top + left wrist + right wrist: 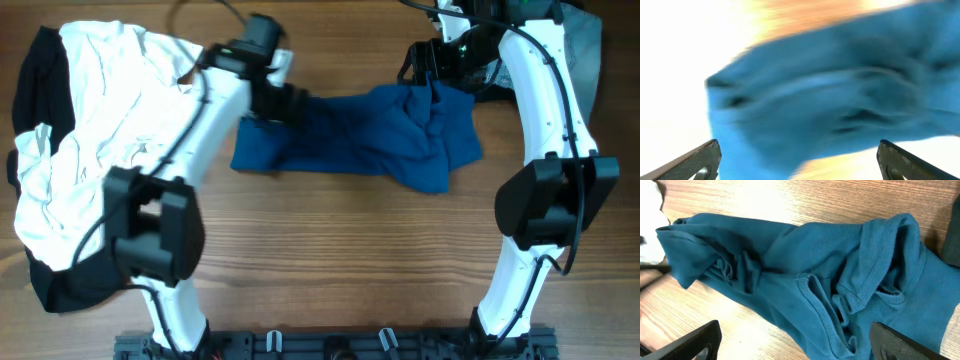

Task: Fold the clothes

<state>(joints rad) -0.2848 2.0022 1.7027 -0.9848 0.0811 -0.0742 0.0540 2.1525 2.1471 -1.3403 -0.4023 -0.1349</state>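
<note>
Honestly, the teal short-sleeved shirt (360,135) is nowhere near foldable yet. It lies as a rumpled strip across the far middle of the table (350,260), with most of the bunching at its right end.

The left end effector (799,148) sits at the shirt's left end, fingers spread wide. That view is blurry, but I see nothing between them. The right end effector (795,330) hovers over the bunched right end, also wide open and empty.

My take is that the step in hand is flattening, not folding:
- Each side should pinch one real edge, a hem or a sleeve cuff, not a fistful of layers. The right wrist view shows a ribbed edge curling through the folds, and that looks like a decent handle.
- Pull the two ends apart gently, then drag towards the near side so the cloth lies smooth.
- Watch the left side, since the white garment (100,120) and black garment (45,70) are piled close by and could snag.

Only crease it once it's flat.
</note>
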